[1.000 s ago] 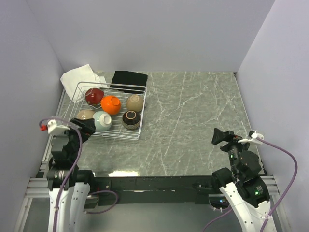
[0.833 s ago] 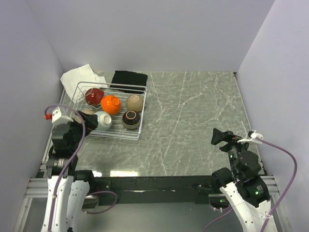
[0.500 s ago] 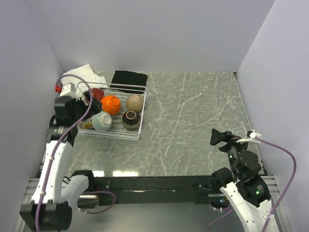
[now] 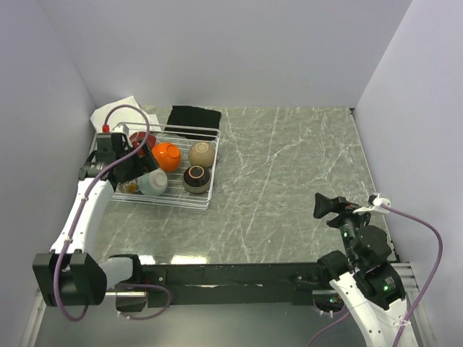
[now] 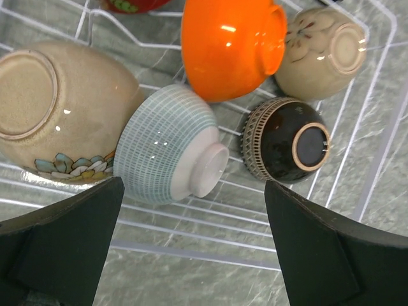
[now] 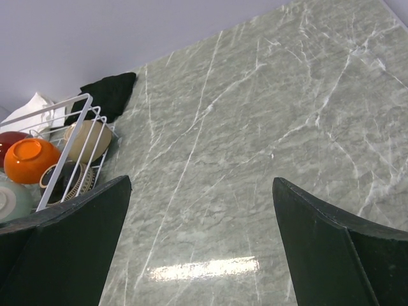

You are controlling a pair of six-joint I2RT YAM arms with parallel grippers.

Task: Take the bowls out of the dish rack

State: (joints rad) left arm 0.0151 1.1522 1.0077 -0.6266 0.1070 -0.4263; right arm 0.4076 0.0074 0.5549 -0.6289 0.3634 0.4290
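Well, my left end effector (image 5: 194, 185) hung wide open and empty over the teal bowl (image 5: 167, 153), at the rack's (image 4: 181, 204) 6 o'clock. I judged it should straddle that bowl squarely, clear of its neighbours.

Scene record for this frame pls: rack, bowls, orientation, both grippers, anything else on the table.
dish rack: white wire, far left of table
bowls in rack: six; dark red bowl, orange bowl, beige bowl, tan bowl, pale teal bowl, dark brown bowl
orientation: tipped, foot rings showing; dark red mostly hidden
left gripper: open, empty, above pale teal bowl
right gripper: open, empty, near right of table
other: white cloth and black cloth behind rack
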